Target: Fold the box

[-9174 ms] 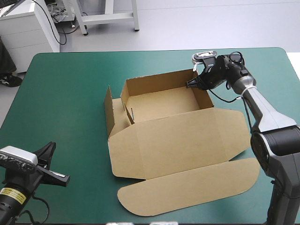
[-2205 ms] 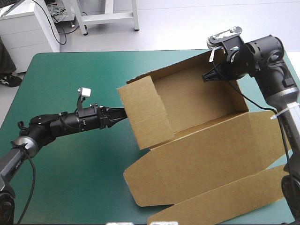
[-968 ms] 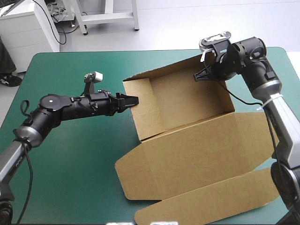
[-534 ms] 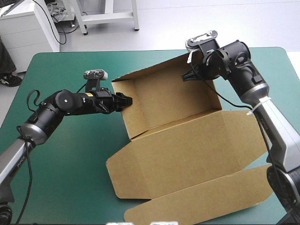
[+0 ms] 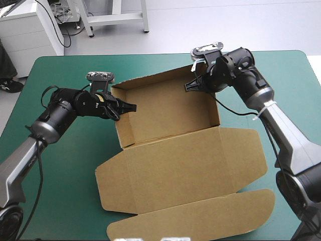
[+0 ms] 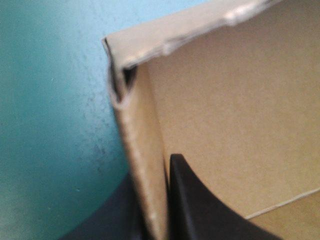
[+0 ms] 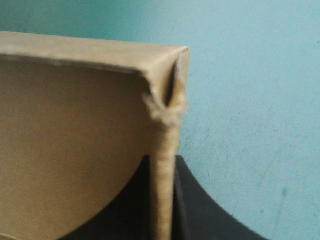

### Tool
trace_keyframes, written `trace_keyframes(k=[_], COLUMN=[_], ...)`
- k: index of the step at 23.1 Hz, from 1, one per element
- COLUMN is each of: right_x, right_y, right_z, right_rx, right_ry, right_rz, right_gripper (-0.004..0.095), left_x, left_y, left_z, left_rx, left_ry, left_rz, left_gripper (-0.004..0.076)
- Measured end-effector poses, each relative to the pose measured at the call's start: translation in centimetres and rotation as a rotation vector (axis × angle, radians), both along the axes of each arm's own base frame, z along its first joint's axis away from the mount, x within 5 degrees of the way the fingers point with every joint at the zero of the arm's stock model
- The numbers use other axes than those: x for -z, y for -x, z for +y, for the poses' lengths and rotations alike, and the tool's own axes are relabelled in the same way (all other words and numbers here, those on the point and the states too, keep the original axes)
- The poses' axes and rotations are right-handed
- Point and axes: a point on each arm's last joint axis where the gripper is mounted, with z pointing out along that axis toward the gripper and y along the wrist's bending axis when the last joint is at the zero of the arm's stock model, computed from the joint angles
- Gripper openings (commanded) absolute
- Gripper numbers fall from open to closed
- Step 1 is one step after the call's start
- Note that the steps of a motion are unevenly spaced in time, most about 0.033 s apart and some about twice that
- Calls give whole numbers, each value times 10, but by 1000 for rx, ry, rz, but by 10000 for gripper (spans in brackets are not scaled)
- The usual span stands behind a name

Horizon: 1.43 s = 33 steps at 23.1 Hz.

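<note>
The brown box [image 5: 165, 113] is held tilted up off the table as an open tray with its walls raised. Its lid [image 5: 185, 168] and front flap [image 5: 200, 223] reach toward the near edge. My left gripper [image 5: 131, 107] is shut on the tray's left wall near the far left corner. In the left wrist view that wall [image 6: 142, 165] runs between the black fingers of the left gripper [image 6: 155, 220], one inside and one outside. My right gripper [image 5: 188, 86] is shut on the right wall near the far right corner. In the right wrist view this wall [image 7: 162, 165] sits pinched in the right gripper [image 7: 162, 222].
The teal-green cover [image 5: 60, 165] shows bare to the left of the box and along the right side [image 5: 291, 100]. The front flap reaches close to the table's near edge.
Both arms have carried the box leftward. The left fingers, apart just before, have come together on the left wall. The right gripper has kept its hold.
</note>
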Motion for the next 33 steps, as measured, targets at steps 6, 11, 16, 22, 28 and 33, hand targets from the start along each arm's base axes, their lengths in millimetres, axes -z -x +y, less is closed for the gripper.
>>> trace_keyframes(k=[6,11,16,22,28,33], right_x=[60,102,133,136,136,132], right_y=[-28,-46,-62,-64,-64,-64], right_z=[20,27,33,32,31,31], right_rx=[68,91,67,64,64,19], right_ry=[32,90,124,140,157,204], right_rz=[154,213,223,218,227,259], right_gripper=[-18,-19,-20,-17,77,293], left_x=[28,51,81,82,82,84], left_y=[-47,-68,-86,-88,-87,-87], left_z=[-9,-16,-21,-22,-22,-22], left_rx=[-68,-76,-87,-87,-87,-56], left_ry=[-153,-163,-179,-182,-183,-205], left_rz=[202,219,232,235,237,244], left_gripper=[-8,-8,-8,-7,44,203])
